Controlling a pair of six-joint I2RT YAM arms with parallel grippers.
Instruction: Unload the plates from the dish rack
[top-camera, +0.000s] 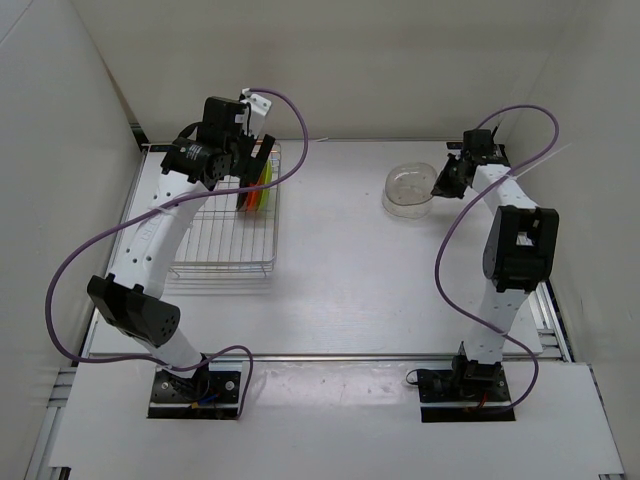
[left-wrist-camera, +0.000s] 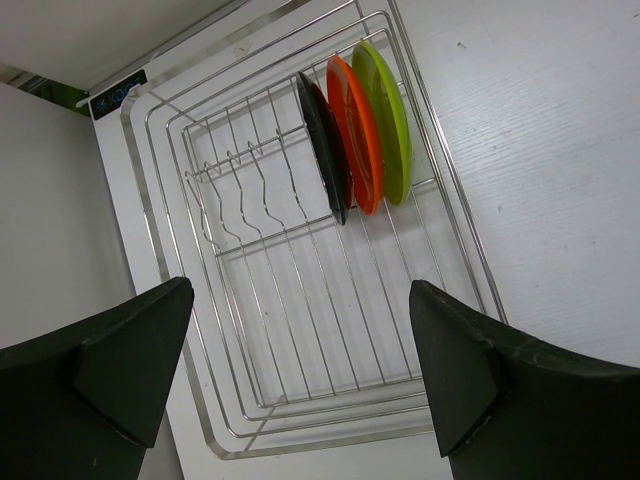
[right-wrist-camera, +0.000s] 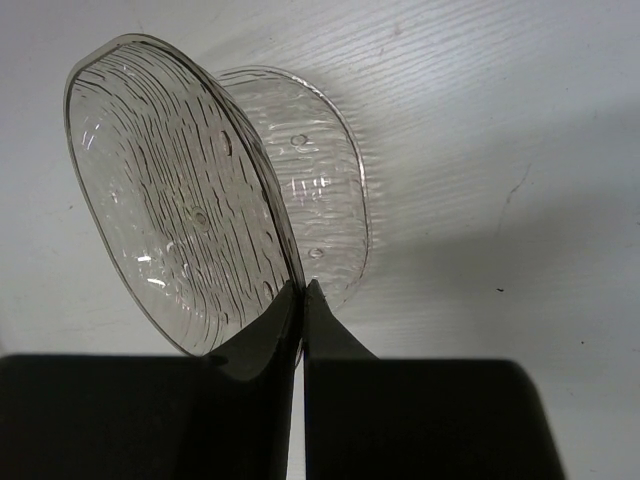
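Observation:
The silver wire dish rack (top-camera: 222, 240) stands on the left of the table and fills the left wrist view (left-wrist-camera: 300, 330). Three plates stand on edge in its far right slots: black (left-wrist-camera: 325, 150), orange-red (left-wrist-camera: 355, 135) and lime green (left-wrist-camera: 388, 120). My left gripper (left-wrist-camera: 300, 370) is open and empty, hovering above the rack near these plates (top-camera: 257, 188). My right gripper (right-wrist-camera: 303, 292) is shut on the rim of the clear translucent plate (right-wrist-camera: 180, 200). It holds the plate tilted just over the table at the far right (top-camera: 410, 188).
White walls close in the table on the left, back and right. The rack's empty wire dividers (left-wrist-camera: 235, 200) lie left of the plates. A black label strip (left-wrist-camera: 118, 95) sits by the rack's far corner. Purple cables loop off both arms.

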